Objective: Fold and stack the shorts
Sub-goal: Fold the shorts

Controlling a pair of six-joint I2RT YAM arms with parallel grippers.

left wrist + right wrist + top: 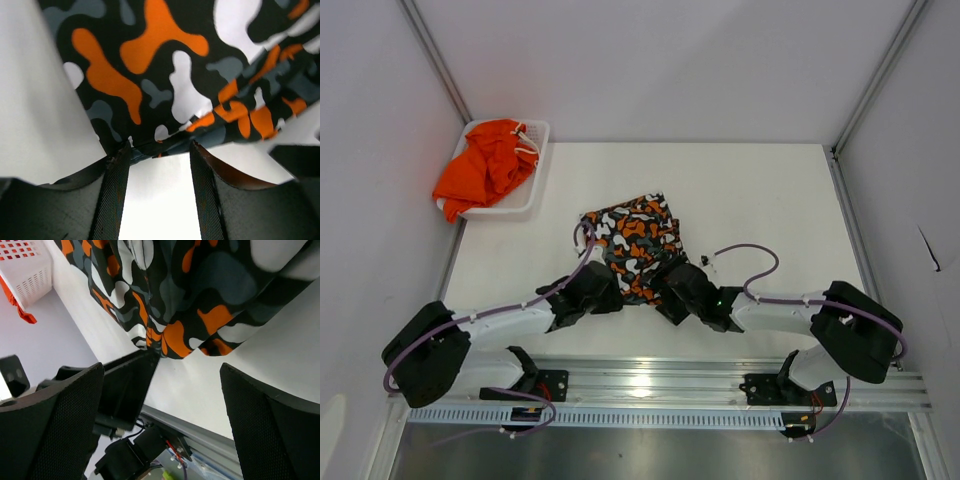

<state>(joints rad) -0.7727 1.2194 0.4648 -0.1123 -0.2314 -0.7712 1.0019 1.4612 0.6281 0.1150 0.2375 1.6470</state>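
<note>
The patterned shorts [632,240] lie partly folded in the middle of the table, their near hem just beyond both grippers. My left gripper [603,291] is open at the hem's near left; in the left wrist view [160,150] the hem [165,142] lies across the fingertips [119,165] with bare table between them. My right gripper [668,287] is wide open at the near right corner, and the shorts [180,295] hang just beyond it [162,372] without being held. The plain orange shorts [485,165] lie bunched in the basket.
A white mesh basket [534,190] stands at the table's far left corner and also shows in the right wrist view [27,270]. A metal rail [650,380] runs along the near edge. White walls enclose the table. The left gripper body [127,385] sits close beside my right fingers.
</note>
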